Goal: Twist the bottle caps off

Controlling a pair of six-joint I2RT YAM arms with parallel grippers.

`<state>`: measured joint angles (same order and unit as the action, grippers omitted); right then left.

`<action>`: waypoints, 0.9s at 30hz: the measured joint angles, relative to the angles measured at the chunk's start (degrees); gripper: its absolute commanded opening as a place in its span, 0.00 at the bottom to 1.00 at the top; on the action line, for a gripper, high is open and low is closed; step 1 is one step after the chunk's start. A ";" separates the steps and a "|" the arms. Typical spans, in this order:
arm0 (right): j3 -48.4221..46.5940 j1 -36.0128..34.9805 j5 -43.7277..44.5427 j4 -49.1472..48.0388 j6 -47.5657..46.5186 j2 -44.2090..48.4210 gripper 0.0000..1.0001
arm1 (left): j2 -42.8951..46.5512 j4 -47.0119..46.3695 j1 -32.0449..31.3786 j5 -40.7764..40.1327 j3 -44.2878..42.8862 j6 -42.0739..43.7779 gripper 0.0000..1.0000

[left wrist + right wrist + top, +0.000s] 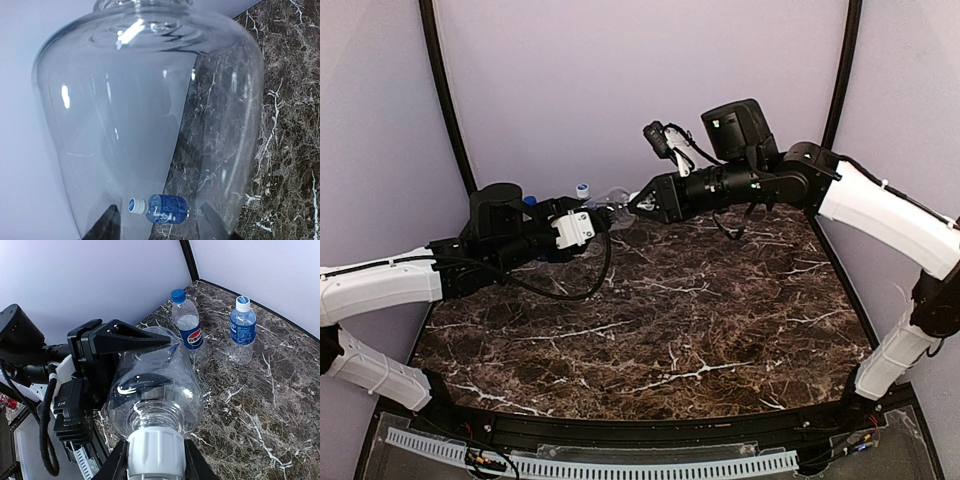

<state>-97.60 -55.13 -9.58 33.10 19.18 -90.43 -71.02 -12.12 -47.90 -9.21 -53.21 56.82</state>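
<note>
One unlabelled clear bottle [155, 390], empty, held level above the marbled tabletop [670, 320], left pincer [160, 229] clamped on its body, right pincer [155, 467] closed around its white ridged cap [155, 450].

You have a dark brown marble-patterned counter [670, 330] in front of you, with white veins branching across it from edge to edge and a surface glossy enough to catch pale reflections. Pale lilac backdrop walls [620, 80] close it in along the far, left and right edges. At the far-left corner you see a black curved pole [445, 100] rising against the wall, and a second black pole [841, 90] climbs from the far-right corner. Along the near edge a black curved rim [650, 432] borders the counter, and just outside it a white slotted strip [650, 467] lies on a clear panel [395, 440]
</note>
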 measured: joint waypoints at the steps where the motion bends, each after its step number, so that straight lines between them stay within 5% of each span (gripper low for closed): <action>1: 0.00 0.00 0.11 -0.02 -0.09 0.00 0.00 | 0.00 -0.02 0.00 0.02 0.00 0.00 0.21; 8: 1.46 -0.66 -0.13 -0.72 -8.39 0.66 0.00 | 0.15 1.86 0.00 1.86 -0.17 -0.70 0.20; 22: 22.82 -13.92 12.55 -7.34 -71.76 9.33 0.00 | 1.70 29.00 -0.76 18.69 -1.90 -2.45 0.16; 27: 26.86 -15.91 18.05 -13.44 -86.09 10.03 0.00 | 1.66 31.28 -0.68 19.69 -1.90 -2.89 0.16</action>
<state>-70.74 -71.05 8.47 19.66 -66.92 -80.40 -69.36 19.16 -48.58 10.48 -55.11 53.93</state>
